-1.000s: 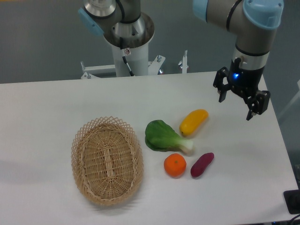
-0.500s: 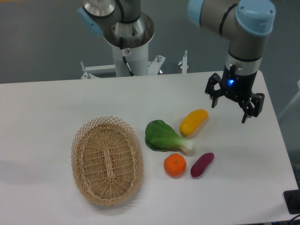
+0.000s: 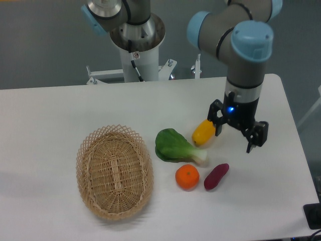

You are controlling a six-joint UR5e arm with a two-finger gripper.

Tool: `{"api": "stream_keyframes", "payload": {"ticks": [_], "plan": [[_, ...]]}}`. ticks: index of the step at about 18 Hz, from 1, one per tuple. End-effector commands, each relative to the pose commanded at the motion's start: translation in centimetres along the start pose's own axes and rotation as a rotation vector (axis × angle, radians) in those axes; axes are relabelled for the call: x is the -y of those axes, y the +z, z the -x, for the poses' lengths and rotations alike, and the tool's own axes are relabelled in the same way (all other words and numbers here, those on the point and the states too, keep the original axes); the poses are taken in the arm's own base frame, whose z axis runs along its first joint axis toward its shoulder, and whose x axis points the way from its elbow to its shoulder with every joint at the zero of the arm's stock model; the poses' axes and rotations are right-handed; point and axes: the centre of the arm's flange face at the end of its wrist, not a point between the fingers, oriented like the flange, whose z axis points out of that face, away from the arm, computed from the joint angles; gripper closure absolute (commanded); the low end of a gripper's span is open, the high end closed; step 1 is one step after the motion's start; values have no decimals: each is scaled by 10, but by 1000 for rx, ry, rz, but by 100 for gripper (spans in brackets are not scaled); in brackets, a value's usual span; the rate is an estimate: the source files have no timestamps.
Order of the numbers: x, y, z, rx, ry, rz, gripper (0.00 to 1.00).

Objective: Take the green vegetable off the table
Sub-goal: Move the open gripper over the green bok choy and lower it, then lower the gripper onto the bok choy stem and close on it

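Swinging in from the table's right edge, the gripper (image 3: 233,134) now hangs over the right end of the yellow vegetable (image 3: 203,132), lower and further left than it was a second ago, when it stood well out toward the far right corner. Its two fingers stand apart with nothing between them.

The bok choy (image 3: 174,146) has not moved: it lies flat on the table (image 3: 50,115) near the middle, leaves pointing left toward the basket (image 3: 114,172), pale stem pointing right, its stem tip just beside the orange (image 3: 187,176) and near the yellow vegetable. The purple potato (image 3: 216,176) lies right of the orange.

The shift reads as an approach in progress, not a grasp. The claw is not yet over its target; it would need to travel further left, past the yellow vegetable, before descending. With neighbours crowding the stem end, the leafy part looks like the freer place to close on.
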Motion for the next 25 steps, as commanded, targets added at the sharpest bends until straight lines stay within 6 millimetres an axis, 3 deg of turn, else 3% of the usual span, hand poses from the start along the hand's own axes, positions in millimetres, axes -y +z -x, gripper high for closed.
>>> {"api": "stream_keyframes", "payload": {"ticks": [3,7,10,15,19,25], "plan": [[-2,14,-5,-30,135,60,0],[18,48,-10,-83,280,133,0],[45,75,-33,-144,362,222,0],[46,109,-59,-158,404,223,0],[44,129,-68,-163,419,222,0],[41,139,-78,-161,431,221,0]]}}
